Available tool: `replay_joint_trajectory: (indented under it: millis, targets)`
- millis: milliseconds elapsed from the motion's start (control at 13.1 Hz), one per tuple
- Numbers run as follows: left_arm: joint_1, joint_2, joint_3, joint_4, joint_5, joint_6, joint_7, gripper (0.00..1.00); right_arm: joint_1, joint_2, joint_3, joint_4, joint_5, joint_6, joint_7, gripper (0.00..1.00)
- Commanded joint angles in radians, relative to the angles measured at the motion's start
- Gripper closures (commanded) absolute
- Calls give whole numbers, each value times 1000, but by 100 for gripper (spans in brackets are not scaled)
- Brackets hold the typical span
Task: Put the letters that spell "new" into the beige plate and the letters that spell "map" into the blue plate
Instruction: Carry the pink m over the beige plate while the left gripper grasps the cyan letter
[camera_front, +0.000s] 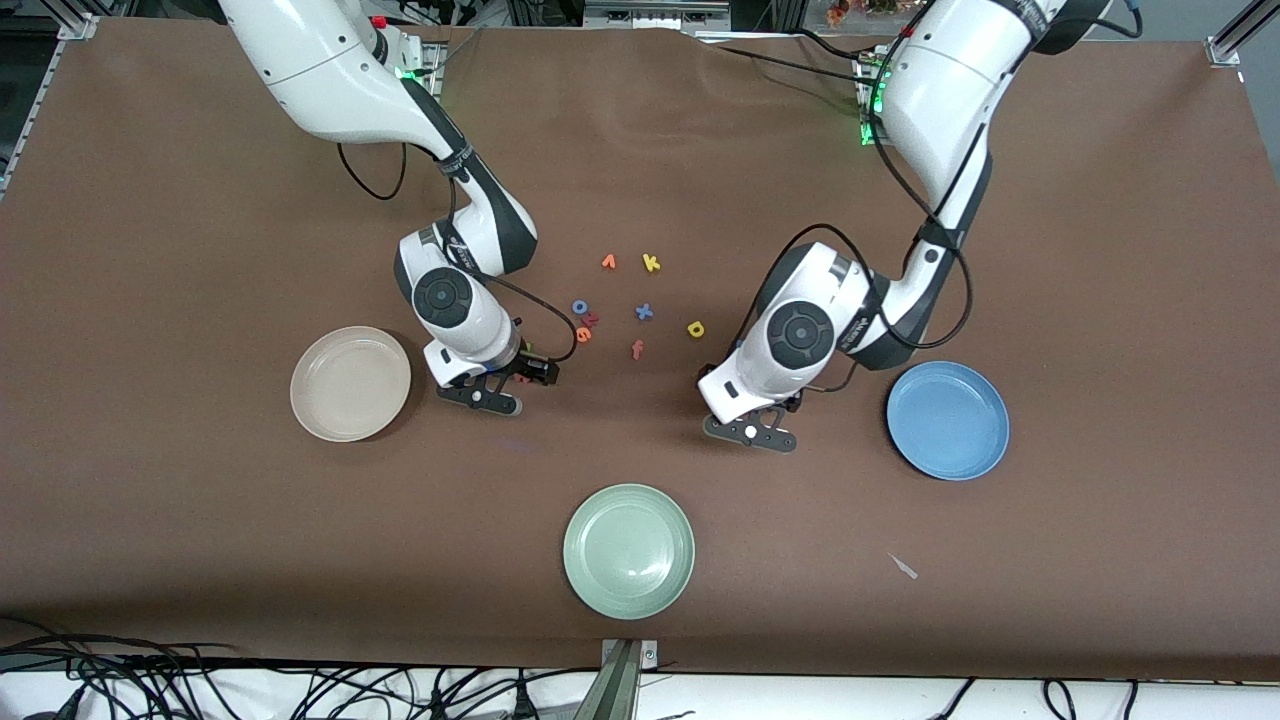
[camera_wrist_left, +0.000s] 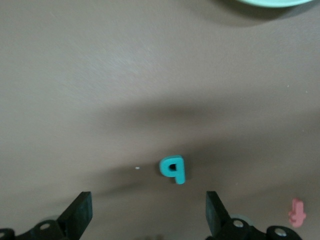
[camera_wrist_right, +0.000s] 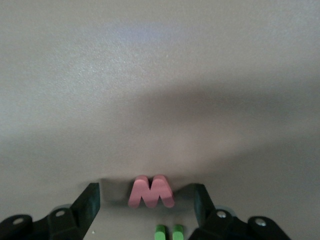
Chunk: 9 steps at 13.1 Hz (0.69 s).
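Observation:
My right gripper (camera_front: 480, 398) is low over the table beside the beige plate (camera_front: 310, 385). In the right wrist view it (camera_wrist_right: 146, 204) stands open around the pinkish-red w (camera_wrist_right: 150, 191), with a gap on each side. The green n (camera_wrist_right: 168, 232) lies close by the w. My left gripper (camera_front: 750, 435) hangs open between the letters and the blue plate (camera_front: 947, 420). In the left wrist view the teal p (camera_wrist_left: 173, 169) lies just ahead of its wide-open fingers (camera_wrist_left: 80, 214). The orange e (camera_front: 583, 335), blue x (camera_front: 644, 312) and yellow a (camera_front: 696, 329) lie in the cluster between the arms.
A pale green plate (camera_front: 628, 550) sits nearest the front camera. An orange v (camera_front: 608, 262), yellow k (camera_front: 651, 263), blue o (camera_front: 579, 306) and orange f (camera_front: 637, 349) lie in the cluster. A small pinkish letter (camera_wrist_left: 297, 212) shows at the edge of the left wrist view.

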Motion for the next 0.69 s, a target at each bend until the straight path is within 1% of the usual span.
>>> replay_joint_trajectory:
  millis: [0,76,152,228,381,457,533,609]
  targets:
    - [-42,40,15,36,11,6,-85,3,-3,-15,8,-44,-21,48,20,28]
    - [-42,54,17,36,11,35,-85,4,-1,-15,8,-44,-21,48,20,36]
    - [-49,68,17,36,24,85,-84,4,-1,-15,8,-44,-23,48,18,47]
    - [-56,77,15,36,57,98,-84,6,-1,-17,8,-44,-26,48,17,56]
    - [-55,89,15,35,117,98,-78,8,-1,-26,8,-44,-26,44,11,72]
    - [-55,100,15,35,134,101,-76,10,-1,-31,8,-44,-26,41,7,78]
    - [-56,108,15,35,139,101,-76,14,-1,-38,8,-44,-26,39,-12,80]
    - [-56,108,15,35,140,101,-76,28,-3,-58,2,-44,-26,25,-40,80]
